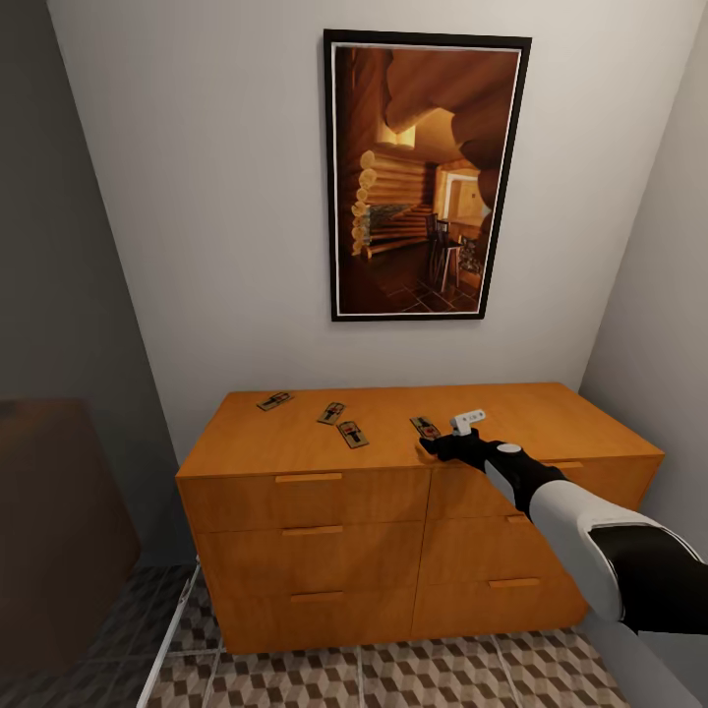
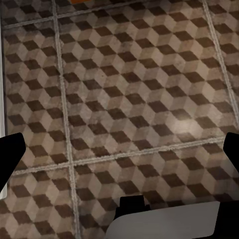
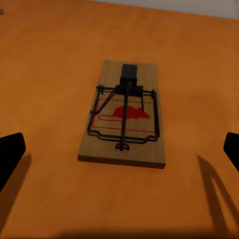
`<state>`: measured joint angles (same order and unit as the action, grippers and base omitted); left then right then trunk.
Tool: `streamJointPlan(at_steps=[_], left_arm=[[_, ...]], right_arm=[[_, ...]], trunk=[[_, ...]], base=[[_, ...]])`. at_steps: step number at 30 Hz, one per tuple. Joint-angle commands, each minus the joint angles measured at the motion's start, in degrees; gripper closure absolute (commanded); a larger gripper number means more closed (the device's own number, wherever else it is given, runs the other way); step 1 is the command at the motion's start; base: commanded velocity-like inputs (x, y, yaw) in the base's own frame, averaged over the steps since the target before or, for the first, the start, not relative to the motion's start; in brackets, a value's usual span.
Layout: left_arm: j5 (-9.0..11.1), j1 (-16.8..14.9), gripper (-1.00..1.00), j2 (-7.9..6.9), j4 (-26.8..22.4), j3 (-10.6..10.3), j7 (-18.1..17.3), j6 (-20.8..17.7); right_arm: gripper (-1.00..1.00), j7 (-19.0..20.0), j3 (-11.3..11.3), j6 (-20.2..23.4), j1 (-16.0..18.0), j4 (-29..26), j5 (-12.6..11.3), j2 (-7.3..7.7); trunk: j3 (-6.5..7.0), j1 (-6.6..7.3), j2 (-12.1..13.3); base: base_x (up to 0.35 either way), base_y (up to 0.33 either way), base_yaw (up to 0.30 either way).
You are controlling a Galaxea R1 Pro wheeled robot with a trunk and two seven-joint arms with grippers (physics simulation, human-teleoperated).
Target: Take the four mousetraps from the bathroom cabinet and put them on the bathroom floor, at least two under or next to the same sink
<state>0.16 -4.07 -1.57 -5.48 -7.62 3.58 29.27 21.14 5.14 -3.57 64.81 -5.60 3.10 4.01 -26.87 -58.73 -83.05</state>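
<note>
The orange-brown cabinet [image 1: 324,492] stands against the far wall with several mousetraps on its top. One mousetrap [image 1: 275,400] lies at the back left, two more [image 1: 331,413] [image 1: 352,434] near the middle, and the rightmost mousetrap [image 1: 425,428] just ahead of my right gripper [image 1: 433,444]. In the right wrist view that mousetrap [image 3: 124,117] lies flat on the cabinet top [image 3: 45,74], its red mouse print showing. My right gripper [image 3: 120,149] is open just above it with nothing held. My left gripper [image 2: 119,149] is open over the bathroom floor [image 2: 124,89].
A framed picture [image 1: 428,177] hangs above the cabinet. Walls close in on both sides, and a dark brown block [image 1: 49,501] stands at the left. The cube-patterned floor tiles [image 1: 393,678] stretch in front of the cabinet's closed drawers.
</note>
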Motion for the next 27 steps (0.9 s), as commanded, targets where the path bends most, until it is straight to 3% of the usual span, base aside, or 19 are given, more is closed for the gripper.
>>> streamJointPlan(at_steps=[1, 27], left_arm=[[0.01, -0.04, -1.00, -0.01, 0.03, -0.47, 0.37, 0.17], [0.01, -0.05, -1.00, -0.01, 0.03, -0.47, 0.37, 0.17]], right_arm=[[-1.00, -0.02, 0.40, -0.47, 0.05, 0.08, 0.33, 0.03], [-1.00, -0.05, 0.40, -1.17, 0.05, 0.24, 0.33, -0.06]], trunk=[[-0.06, 0.00, -0.03], [-0.06, 0.00, -0.03]], base=[[0.000, 0.000, 0.000], [0.000, 0.000, 0.000]])
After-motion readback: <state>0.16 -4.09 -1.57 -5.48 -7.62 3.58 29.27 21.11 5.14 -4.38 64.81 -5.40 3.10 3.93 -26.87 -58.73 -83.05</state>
